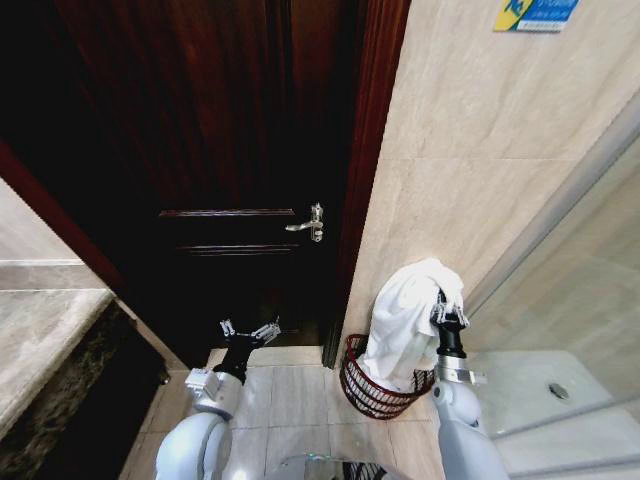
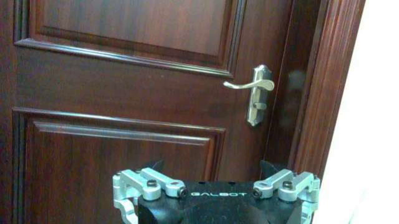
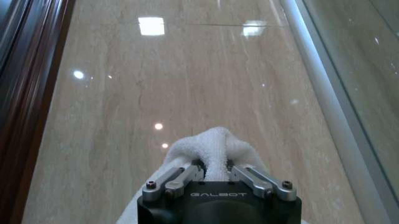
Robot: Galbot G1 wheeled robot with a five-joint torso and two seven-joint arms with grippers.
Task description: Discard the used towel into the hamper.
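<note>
My right claw (image 1: 441,300) is pinched shut on the towel (image 1: 410,315), gripping it by a bunched fold near the top, as my right wrist view shows plainly (image 3: 215,173). The cloth hangs down over the hamper (image 1: 370,385), which stands on the floor tiles against the right wall, just right of the door (image 1: 230,150); the towel's lower end reaches into or just behind the rim, I cannot tell which. My left claw (image 1: 250,332) waits spread open and empty, low in front of the door. The risk I see: much of the towel hangs toward the near right edge, so on release it could drape over the rim or slide to the floor.
</note>
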